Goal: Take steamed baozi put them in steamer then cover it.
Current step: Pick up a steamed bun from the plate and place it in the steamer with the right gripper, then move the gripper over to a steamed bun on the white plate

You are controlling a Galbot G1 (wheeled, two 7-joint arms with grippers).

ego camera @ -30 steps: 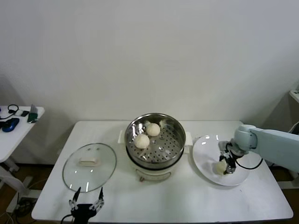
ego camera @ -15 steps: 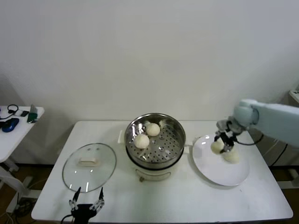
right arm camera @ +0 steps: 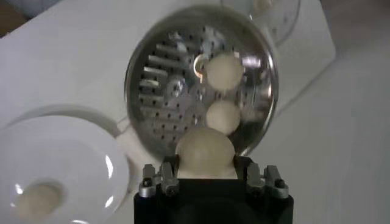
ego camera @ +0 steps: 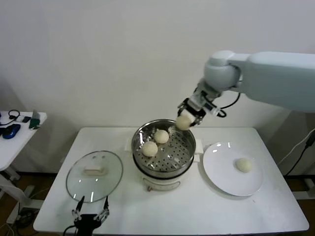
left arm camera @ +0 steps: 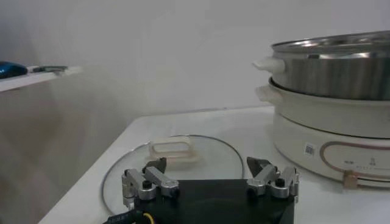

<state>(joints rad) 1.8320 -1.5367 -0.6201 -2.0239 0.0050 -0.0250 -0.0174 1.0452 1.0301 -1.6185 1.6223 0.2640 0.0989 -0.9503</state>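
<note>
My right gripper [ego camera: 187,117] is shut on a steamed baozi [ego camera: 184,122] and holds it in the air above the far right rim of the steamer [ego camera: 188,156]. In the right wrist view the held baozi [right arm camera: 204,152] sits between the jaws, over the steamer's rim [right arm camera: 270,109]. Two baozi [ego camera: 149,148] [ego camera: 161,136] lie in the steamer. One baozi [ego camera: 243,164] lies on the white plate [ego camera: 221,172]. The glass cover [ego camera: 94,174] lies flat on the table left of the steamer. My left gripper [ego camera: 91,215] is open at the table's front edge, just in front of the cover [left arm camera: 177,159].
The steamer stands on a cream cooker base [left arm camera: 329,131] in the middle of the white table [ego camera: 172,211]. A side table [ego camera: 19,132] with small items stands at the far left.
My right gripper has lifted one baozi off the plate and carried it up and to the left, from over the plate to above the steamer's far right rim. The left arm has not moved.
</note>
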